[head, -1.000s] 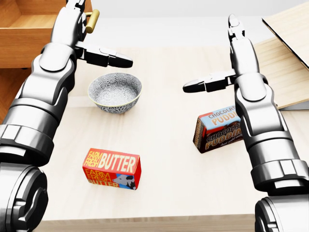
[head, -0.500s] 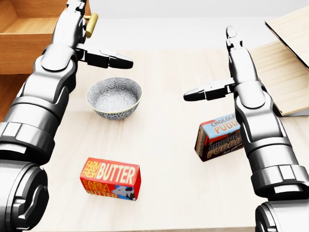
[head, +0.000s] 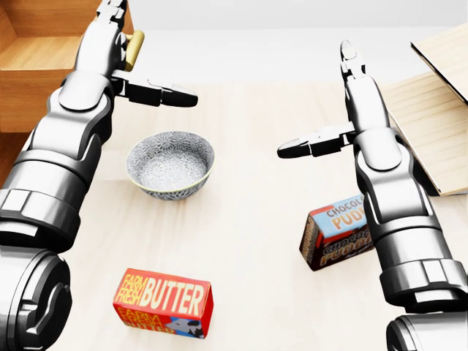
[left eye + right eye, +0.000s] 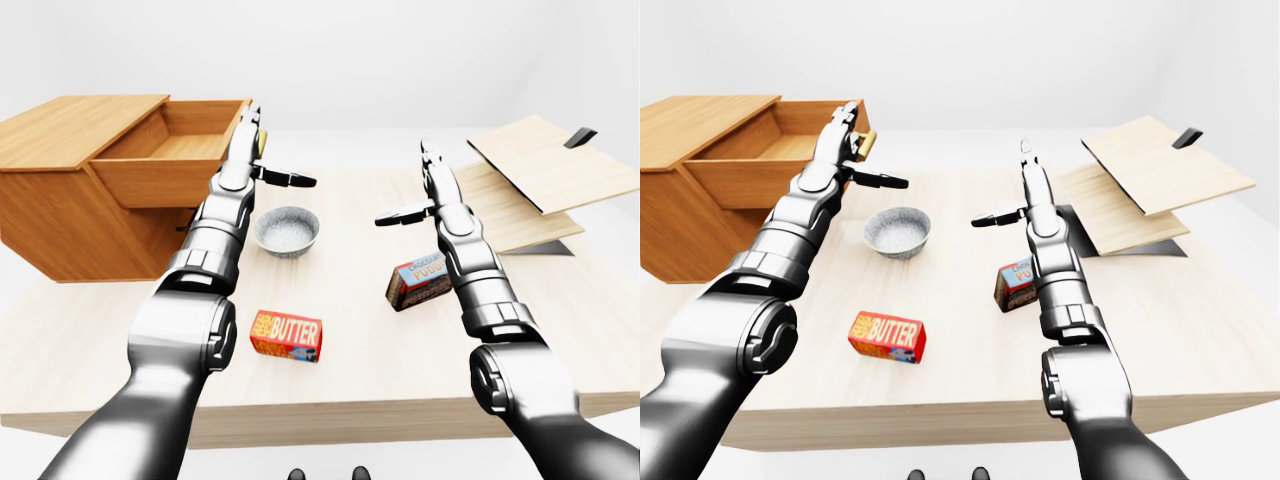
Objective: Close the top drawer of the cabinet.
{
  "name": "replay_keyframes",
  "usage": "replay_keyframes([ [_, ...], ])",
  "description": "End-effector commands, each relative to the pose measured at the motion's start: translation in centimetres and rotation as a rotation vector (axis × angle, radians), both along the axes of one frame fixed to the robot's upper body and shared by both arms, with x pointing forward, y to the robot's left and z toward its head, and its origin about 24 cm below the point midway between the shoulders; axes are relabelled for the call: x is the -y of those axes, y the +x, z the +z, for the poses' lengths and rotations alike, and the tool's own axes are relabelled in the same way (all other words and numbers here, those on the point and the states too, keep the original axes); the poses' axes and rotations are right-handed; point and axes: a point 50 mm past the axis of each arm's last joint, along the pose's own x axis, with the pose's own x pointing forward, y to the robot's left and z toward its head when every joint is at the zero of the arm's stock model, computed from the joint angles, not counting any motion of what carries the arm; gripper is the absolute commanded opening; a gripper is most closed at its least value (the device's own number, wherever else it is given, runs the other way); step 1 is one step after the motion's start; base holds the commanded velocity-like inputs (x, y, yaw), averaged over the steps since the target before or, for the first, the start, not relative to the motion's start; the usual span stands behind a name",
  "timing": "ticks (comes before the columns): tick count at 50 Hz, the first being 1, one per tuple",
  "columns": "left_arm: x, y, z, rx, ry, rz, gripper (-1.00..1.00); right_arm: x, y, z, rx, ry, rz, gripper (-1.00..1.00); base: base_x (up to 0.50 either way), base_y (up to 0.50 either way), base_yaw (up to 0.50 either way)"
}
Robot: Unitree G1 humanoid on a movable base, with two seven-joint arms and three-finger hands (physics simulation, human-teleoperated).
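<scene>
The wooden cabinet (image 4: 60, 205) stands at the left of the left-eye view. Its top drawer (image 4: 150, 178) is pulled out to the right and shows an empty inside. A brass handle (image 3: 134, 44) sticks out of the drawer front. My left hand (image 4: 270, 150) is open against that drawer front, fingers flat beside the handle and thumb pointing right. My right hand (image 3: 314, 102) hovers open above the table (image 4: 350, 365), apart from everything.
A patterned grey bowl (image 3: 170, 164) sits to the right of my left forearm. A butter box (image 3: 164, 301) lies lower down and a chocolate pudding box (image 3: 338, 234) is by my right forearm. Stacked wooden boards (image 4: 545, 165) lie at the right.
The whole head view has slid downward, so the camera has moved toward the cabinet. Both hands stay open; the left hand keeps its place by the handle.
</scene>
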Motion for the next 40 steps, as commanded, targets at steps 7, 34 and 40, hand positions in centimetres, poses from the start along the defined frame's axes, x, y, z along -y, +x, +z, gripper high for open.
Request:
replay_keyframes([
  [7,0.0,-0.1,-0.2,-0.004,0.000,0.000,1.00,0.0,-0.2,-0.5,-0.006,-0.008,0.003,1.00,0.16,0.00,0.00],
  [34,0.3,-0.4,-3.2,-0.068,0.004,-0.006,1.00,0.5,-0.5,-1.7,-0.038,-0.023,-0.022,1.00,0.03,0.00,0.00],
  [40,-0.1,-0.4,-3.9,-0.089,0.004,0.011,1.00,0.6,-0.4,-2.2,-0.063,-0.021,-0.033,1.00,0.00,0.00,0.00],
])
